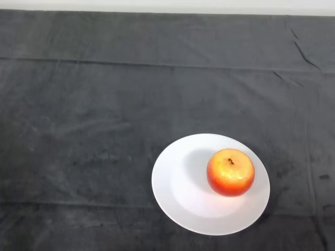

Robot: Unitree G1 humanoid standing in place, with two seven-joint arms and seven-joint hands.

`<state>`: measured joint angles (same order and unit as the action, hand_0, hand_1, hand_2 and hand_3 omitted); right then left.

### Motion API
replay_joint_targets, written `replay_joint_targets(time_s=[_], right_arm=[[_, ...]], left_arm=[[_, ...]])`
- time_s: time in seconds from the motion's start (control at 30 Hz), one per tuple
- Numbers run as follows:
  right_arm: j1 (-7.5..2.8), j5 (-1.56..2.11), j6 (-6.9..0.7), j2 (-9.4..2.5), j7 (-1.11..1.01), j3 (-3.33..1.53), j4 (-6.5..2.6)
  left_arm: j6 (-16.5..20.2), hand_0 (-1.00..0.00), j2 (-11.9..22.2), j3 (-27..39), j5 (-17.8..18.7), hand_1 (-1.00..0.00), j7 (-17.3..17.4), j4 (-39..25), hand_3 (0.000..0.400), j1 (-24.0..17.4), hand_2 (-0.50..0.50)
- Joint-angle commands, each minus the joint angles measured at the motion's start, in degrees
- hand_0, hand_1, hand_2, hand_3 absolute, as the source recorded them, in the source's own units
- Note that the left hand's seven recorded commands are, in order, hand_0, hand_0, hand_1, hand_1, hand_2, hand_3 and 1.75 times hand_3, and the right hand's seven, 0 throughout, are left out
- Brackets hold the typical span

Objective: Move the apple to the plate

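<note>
Plate (178, 201), nearest the camera: round, white, smooth with a shallow rim, flat on the surface (78, 130); the apple (231, 172) sits on its right half, stem up, red-orange shading to yellow, waxy-glossy skin, so by my reading the move is done and nothing is left but to keep clear. No hand in sight, so the state of the fingers cannot be told. Further back: dark grey cloth, soft nap, long fold creases, running to a pale strip at the far edge.
</note>
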<state>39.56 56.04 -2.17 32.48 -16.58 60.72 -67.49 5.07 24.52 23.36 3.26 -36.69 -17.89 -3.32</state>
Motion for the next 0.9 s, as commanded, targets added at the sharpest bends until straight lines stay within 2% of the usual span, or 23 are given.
replay_joint_targets(time_s=[0.03,0.9], right_arm=[[0.82,1.10,0.01,1.30,0.21,0.05,0.38],[0.81,1.11,0.01,1.29,0.22,0.04,0.40]], left_arm=[[-0.97,0.00,-0.64,1.34,-0.75,0.00,0.20,0.20,0.000,0.41,0.00],[-2.30,0.00,-0.61,1.86,-0.47,0.00,0.65,1.67,0.000,0.36,0.00]])
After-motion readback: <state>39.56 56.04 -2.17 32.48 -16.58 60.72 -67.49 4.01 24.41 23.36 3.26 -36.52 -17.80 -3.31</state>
